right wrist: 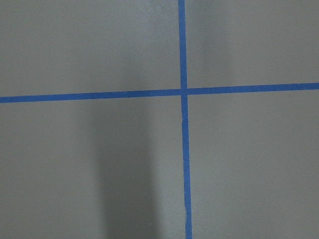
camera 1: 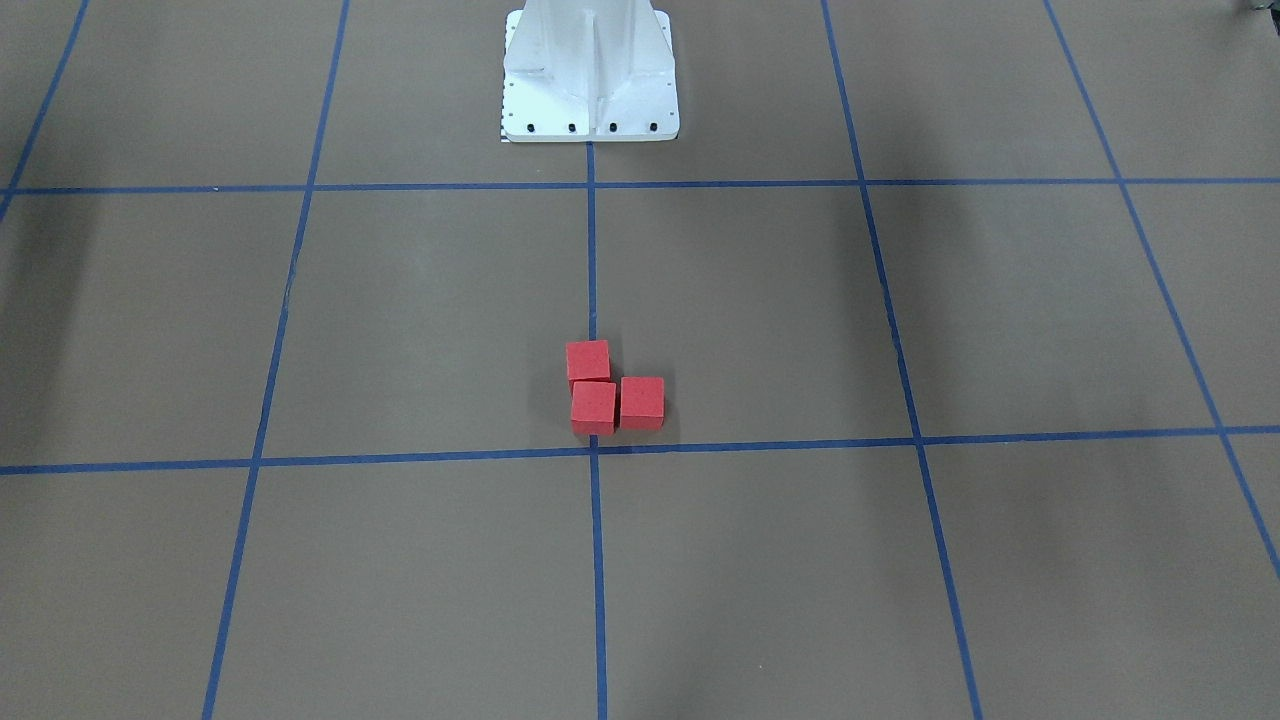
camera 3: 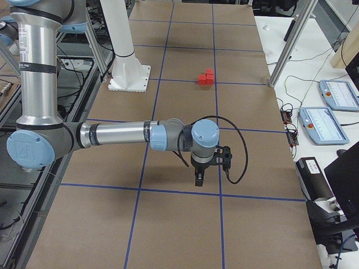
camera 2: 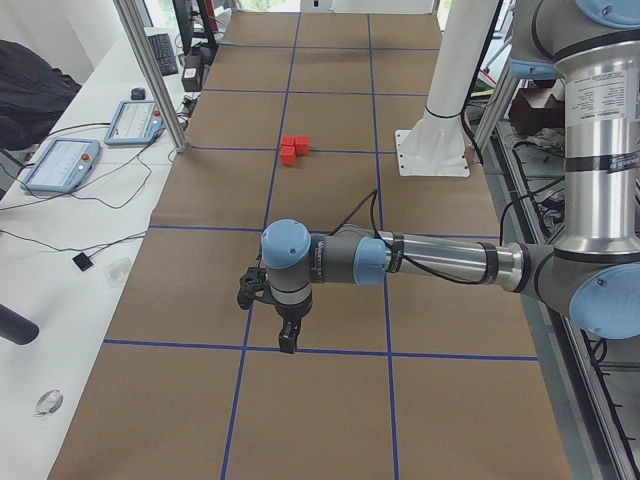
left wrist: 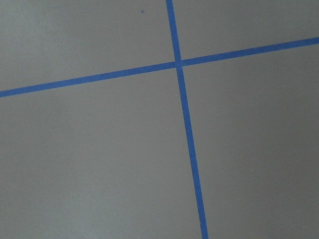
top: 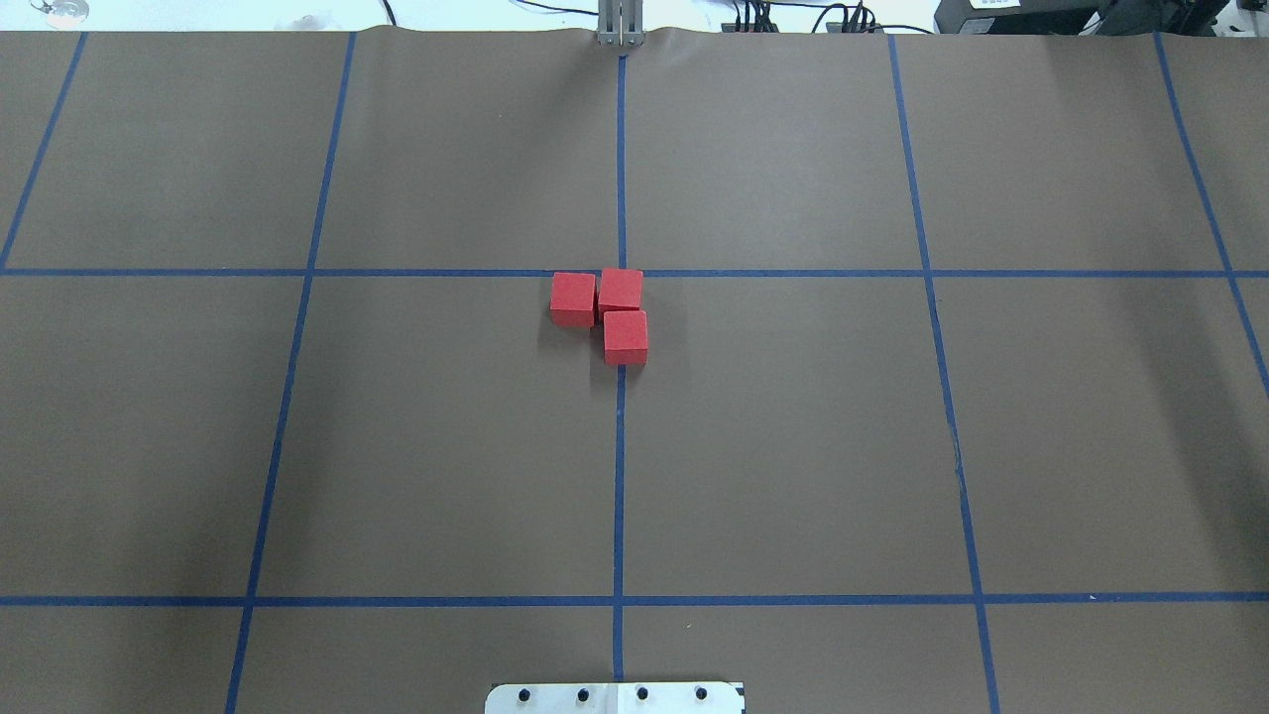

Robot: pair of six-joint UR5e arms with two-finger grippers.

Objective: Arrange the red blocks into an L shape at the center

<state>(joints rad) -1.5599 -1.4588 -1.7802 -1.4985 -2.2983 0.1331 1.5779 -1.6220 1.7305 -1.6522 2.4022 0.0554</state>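
Pedestal [top: 615, 697] taken as datum: white, bolted down at the robot's side of the table [top: 297, 446]; notes run outward from it.

Red blocks [camera 1: 593, 407] lie straight out from the pedestal, on the blue tape line [top: 619, 476] that runs from its middle; all three rest flat on the brown paper, none held. Nearest cube [top: 626, 337] sits on that line; corner cube [top: 621, 290] is directly beyond it, faces touching, a shade askew; third cube [top: 573, 298] lies against the corner cube on the robot's left side. Reads as an L, one cube to each leg, packed snug so the figure holds together; judged complete, or short only of a slight squaring-up.

Farther from the pedestal, out to either side: left arm [camera 2: 430, 262] reaches high over the table, left gripper [camera 2: 288, 340] pointing down over bare paper, well apart from the blocks; right arm [camera 3: 118, 134] mirrors it, right gripper [camera 3: 198, 179] likewise. Jaws on both: cannot tell whether spread or pressed together, seen only from the table ends. Wrist views give paper and tape crossings only. Probably parked wide so neither arm shades or nudges the L.
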